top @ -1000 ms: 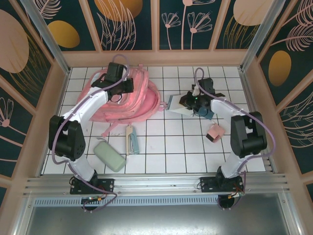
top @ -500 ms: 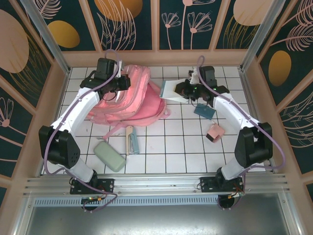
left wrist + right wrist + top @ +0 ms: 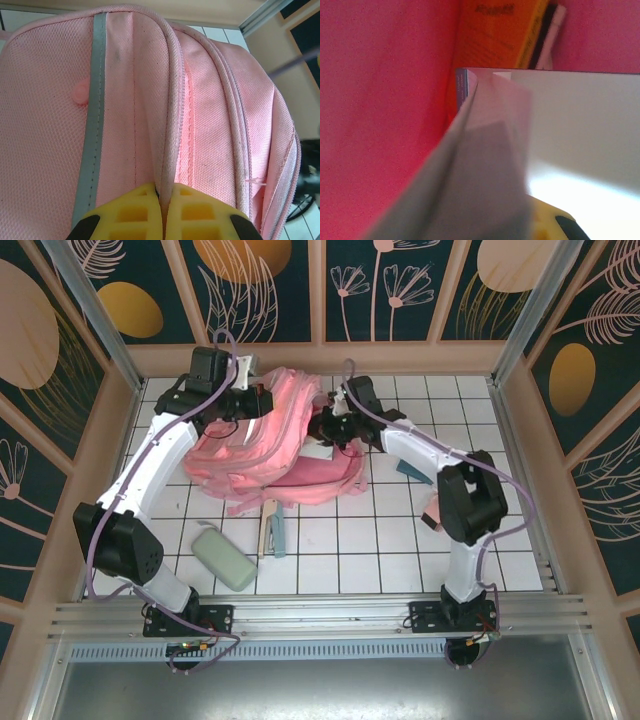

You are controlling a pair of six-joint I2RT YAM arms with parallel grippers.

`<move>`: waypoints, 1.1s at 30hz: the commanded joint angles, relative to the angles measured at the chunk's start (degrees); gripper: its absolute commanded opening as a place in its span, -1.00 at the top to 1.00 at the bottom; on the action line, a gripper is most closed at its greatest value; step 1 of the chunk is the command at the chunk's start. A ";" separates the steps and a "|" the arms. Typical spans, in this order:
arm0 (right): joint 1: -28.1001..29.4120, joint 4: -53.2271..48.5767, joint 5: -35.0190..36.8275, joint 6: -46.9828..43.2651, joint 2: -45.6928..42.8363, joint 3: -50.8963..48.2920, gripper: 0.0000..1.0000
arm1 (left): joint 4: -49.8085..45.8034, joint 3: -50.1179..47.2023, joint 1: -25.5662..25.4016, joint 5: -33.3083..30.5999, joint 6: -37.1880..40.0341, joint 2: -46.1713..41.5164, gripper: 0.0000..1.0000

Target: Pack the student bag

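Feeding a white booklet into the student bag (image 3: pixel 265 455) appears to be the step in hand. The bag is lying slumped on the rear middle of the counter (image 3: pixel 380 560), its top facing the right arm. The left gripper (image 3: pixel 260 400) is holding the bag's upper edge, its yellow fingers (image 3: pixel 135 215) clenched tight on a piped pink seam beside the grey reflective strip, apparently lifting the mouth open. The right gripper (image 3: pixel 320 433) is reaching into that mouth, grasping the white booklet (image 3: pixel 580 130), whose leading corner is already sitting between pink walls. An orange book (image 3: pixel 495 35) is standing deeper in the same compartment, with a dark and a white spine beside it.

The next move is probably calling for the booklet to slide flat alongside the orange book before the fingers let go, with the left arm keeping the opening taut so the cover is not snagging on fabric.

Waiting outside the bag on the counter are a green pouch (image 3: pixel 225 558), a stapler-like tool (image 3: pixel 271 525), a teal object (image 3: pixel 414 470) and a small pink object (image 3: pixel 437 510).
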 commanded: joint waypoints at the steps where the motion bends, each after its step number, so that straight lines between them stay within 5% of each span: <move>1: 1.72 4.52 -2.39 4.33 4.62 7.48 0.92 | 7.91 5.56 0.02 7.29 1.02 -1.90 1.00; 7: 3.07 6.56 -1.43 10.01 12.35 14.17 0.87 | 8.95 7.30 0.16 7.79 1.26 -1.21 1.00; 16: 6.94 -0.63 0.60 11.84 27.96 36.66 0.72 | 11.42 8.01 0.14 11.32 -0.17 0.74 1.00; 24: 7.57 6.32 1.51 15.36 30.96 37.52 0.23 | 13.82 4.62 0.30 9.19 -0.28 -0.90 1.00; 33: 6.15 9.71 1.98 8.73 19.08 24.26 -0.42 | 21.78 -3.69 6.58 11.57 -6.64 -4.30 1.00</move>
